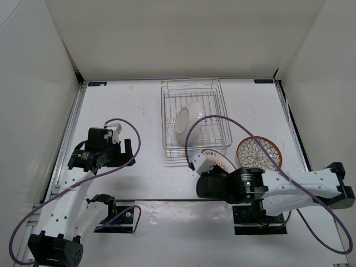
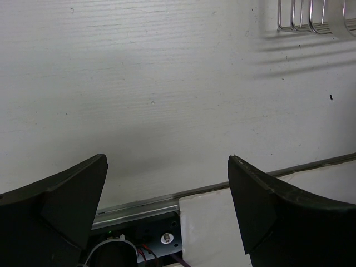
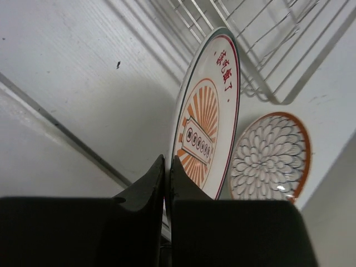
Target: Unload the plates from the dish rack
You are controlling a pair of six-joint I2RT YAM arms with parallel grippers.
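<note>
My right gripper (image 3: 168, 167) is shut on the rim of the pale, dark-rimmed plate (image 3: 207, 117) with the orange centre motif. It holds that plate (image 1: 216, 158) on edge, just in front of the dish rack (image 1: 194, 115). The orange-brown petal plate (image 1: 259, 152) lies flat on the table to the right; it also shows in the right wrist view (image 3: 271, 157). A white-backed plate (image 1: 188, 118) leans inside the rack. My left gripper (image 2: 167, 183) is open and empty, over bare table left of the rack (image 2: 311, 16).
White walls enclose the table on three sides. A metal rail (image 1: 167, 199) runs across the near edge between the two arm bases. Purple cables (image 1: 206, 125) loop over the rack's front and by the left arm.
</note>
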